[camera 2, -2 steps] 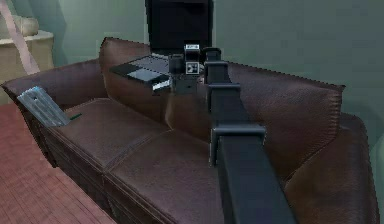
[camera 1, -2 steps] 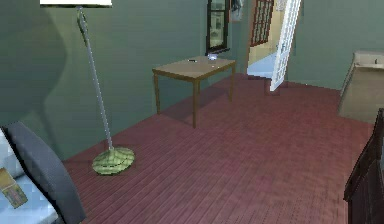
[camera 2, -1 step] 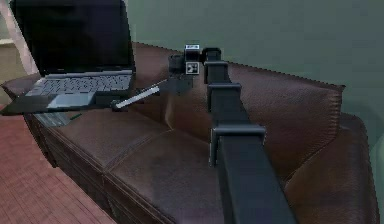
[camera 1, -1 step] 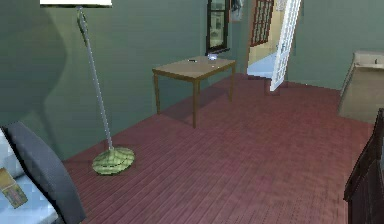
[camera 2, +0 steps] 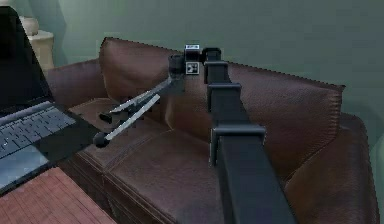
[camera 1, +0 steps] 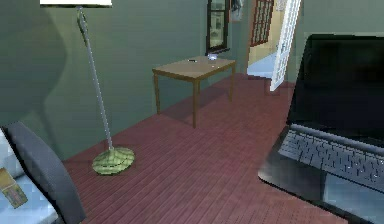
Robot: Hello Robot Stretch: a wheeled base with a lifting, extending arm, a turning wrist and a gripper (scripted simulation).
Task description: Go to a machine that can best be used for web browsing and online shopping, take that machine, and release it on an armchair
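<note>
An open black laptop (camera 1: 335, 110) with a dark screen and grey keyboard looms at the forward view's right. It shows again at the arm side view's left as the laptop (camera 2: 28, 125), hanging above the red wood floor. The arm (camera 2: 235, 150) rises from the bottom edge, and the gripper (camera 2: 105, 128) reaches left with its fingertips at the laptop's near corner, holding it clear of every surface. Behind the gripper stands a brown leather seat (camera 2: 250, 110) with a high back and wide cushions.
A floor lamp (camera 1: 97, 95) with a green round base stands by the grey-green wall. A wooden table (camera 1: 193, 70) with a small object on it sits farther back, near a window and a white open door (camera 1: 285, 45). A grey slanted piece of furniture (camera 1: 45, 180) lies at bottom left.
</note>
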